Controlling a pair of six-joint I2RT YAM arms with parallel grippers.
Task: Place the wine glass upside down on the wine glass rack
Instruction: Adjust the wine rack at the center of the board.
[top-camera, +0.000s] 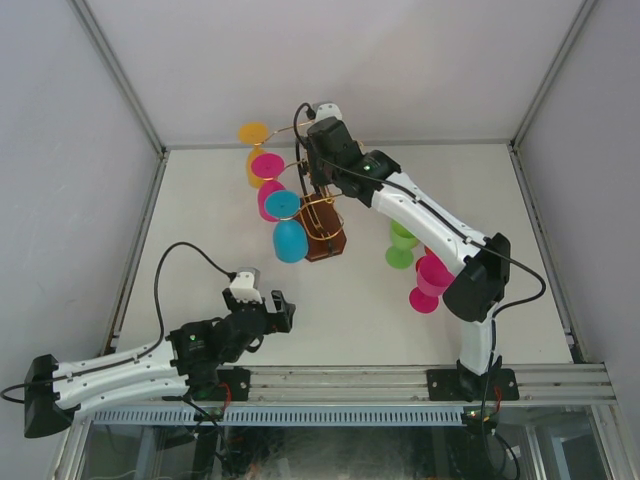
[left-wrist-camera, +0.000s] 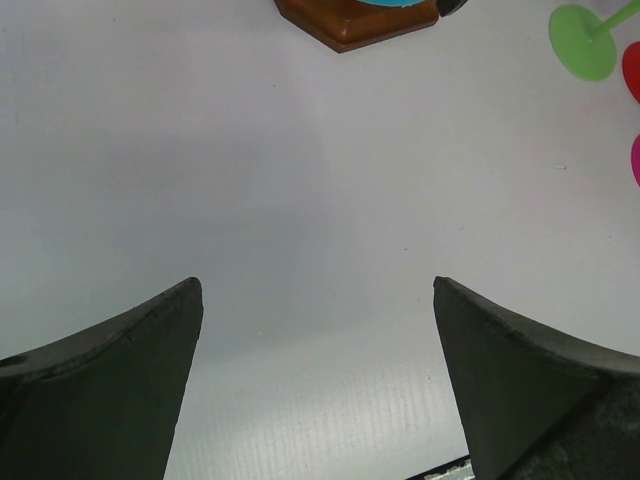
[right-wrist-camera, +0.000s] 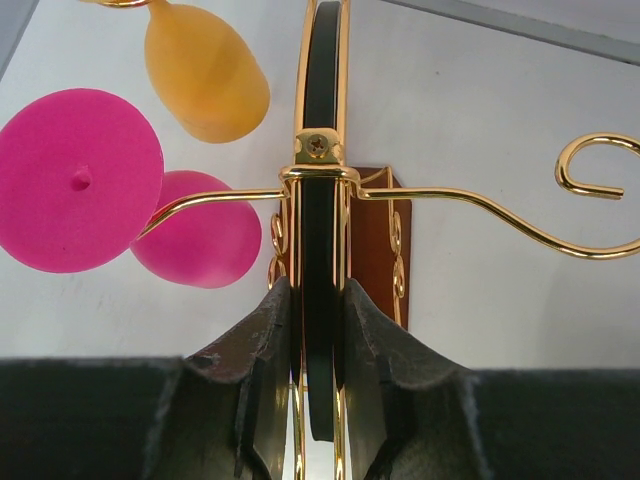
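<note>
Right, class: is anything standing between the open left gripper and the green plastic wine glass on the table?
Nothing visible does. Only bare white table lies between the left gripper and the green plastic wine glass; the gold wire rack's brown wooden base sits off to the side of that line.

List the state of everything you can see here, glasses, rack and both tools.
wine glass rack: upright, three glasses hung.
yellow glass: hung upside down.
pink glass: hung upside down.
blue glass: hung upside down.
green glass: standing, not hung.
second pink glass: standing, not hung.
left tool: open, empty.
right tool: shut on the rack's black band.
</note>
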